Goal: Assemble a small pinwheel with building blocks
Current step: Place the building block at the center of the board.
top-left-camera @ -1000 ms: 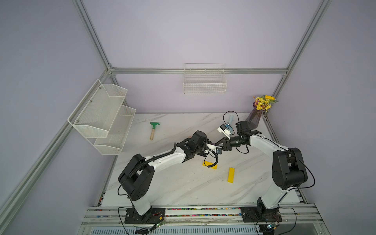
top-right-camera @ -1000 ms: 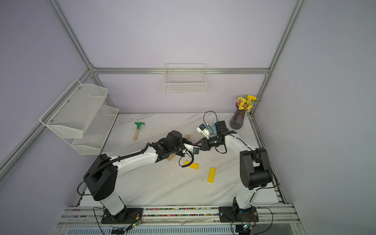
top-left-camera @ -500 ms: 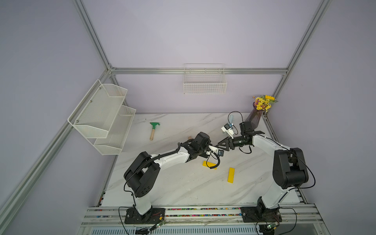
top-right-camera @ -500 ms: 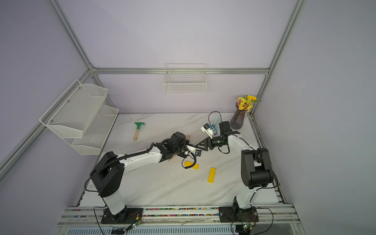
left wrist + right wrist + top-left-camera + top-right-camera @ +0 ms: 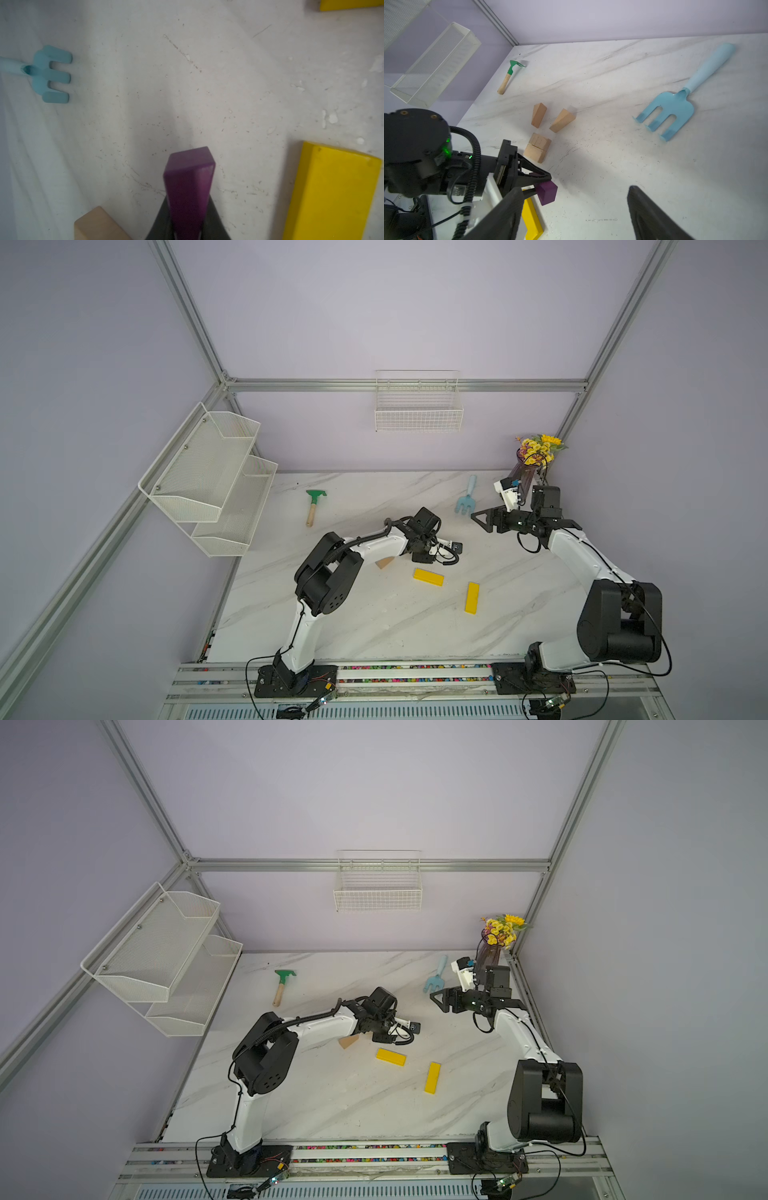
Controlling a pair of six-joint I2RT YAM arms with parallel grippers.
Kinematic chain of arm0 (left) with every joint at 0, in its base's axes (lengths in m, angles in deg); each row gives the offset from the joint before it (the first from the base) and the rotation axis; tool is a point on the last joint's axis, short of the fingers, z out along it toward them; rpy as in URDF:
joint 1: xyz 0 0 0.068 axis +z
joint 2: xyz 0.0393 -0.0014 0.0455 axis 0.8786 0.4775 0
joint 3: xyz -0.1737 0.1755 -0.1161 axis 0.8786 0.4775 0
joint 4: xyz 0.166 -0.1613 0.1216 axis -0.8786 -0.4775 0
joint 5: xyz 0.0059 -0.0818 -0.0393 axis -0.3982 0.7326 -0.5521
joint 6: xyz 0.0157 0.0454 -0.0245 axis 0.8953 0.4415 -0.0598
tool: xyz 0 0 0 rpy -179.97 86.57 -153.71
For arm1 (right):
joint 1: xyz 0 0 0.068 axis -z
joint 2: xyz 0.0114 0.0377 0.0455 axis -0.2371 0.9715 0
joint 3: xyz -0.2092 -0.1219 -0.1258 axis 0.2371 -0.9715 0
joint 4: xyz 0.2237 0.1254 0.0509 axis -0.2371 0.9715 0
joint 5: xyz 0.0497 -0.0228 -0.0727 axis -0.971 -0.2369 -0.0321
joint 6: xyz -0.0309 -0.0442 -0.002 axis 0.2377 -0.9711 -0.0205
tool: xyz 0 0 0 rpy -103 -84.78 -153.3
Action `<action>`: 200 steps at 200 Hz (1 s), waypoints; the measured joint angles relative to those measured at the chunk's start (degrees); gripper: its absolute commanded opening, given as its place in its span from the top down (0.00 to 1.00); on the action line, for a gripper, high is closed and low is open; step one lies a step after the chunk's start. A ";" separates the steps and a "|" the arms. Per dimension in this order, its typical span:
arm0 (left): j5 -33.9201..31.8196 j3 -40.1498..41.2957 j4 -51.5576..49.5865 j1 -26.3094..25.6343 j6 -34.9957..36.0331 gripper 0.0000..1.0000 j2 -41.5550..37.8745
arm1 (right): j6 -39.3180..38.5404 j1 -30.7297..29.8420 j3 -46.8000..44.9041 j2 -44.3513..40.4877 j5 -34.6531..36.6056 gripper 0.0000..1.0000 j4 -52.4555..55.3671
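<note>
Handover: right fingers (image 5: pixel 651 218) opened, withdrew; left fingers (image 5: pixel 216 226) clamped purple wedge (image 5: pixel 189 187).

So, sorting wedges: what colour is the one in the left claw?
Purple wedge, best in left wrist view.

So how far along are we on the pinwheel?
Early. Done: two rectangular wood blocks lie side by side as a square hub. In hand: the left jaws are shut on the purple wedge; the right jaws stand open and empty. Left: that wedge, the two wood wedges lying loose near the hub, and the yellow bars lying apart.
</note>
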 measured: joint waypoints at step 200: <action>2.12 -3.67 -3.21 1.46 -8.74 0.07 -3.26 | 2.45 0.74 -1.40 -4.52 7.87 0.03 -2.95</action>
